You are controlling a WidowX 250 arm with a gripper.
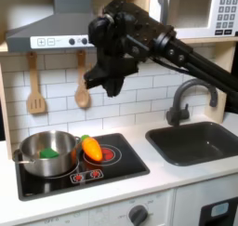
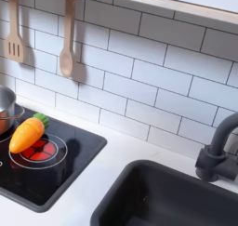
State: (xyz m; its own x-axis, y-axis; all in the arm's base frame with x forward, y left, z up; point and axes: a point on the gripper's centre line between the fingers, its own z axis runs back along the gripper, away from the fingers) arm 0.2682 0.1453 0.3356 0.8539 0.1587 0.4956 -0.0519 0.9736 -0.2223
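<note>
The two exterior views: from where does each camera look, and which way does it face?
First exterior view: sits in front of the toy kitchen, facing the tiled wall; the arm reaches in from the right, its gripper hanging above the carrot beside the pot.
Second exterior view: sits closer, looking down and to the side along the counter.
Both share the carrot, stove, sink, faucet and wooden spoon.

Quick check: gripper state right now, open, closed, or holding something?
Gripper: raised above the carrot on the stove, holding nothing visible; whether it is open or closed cannot be told.
</note>
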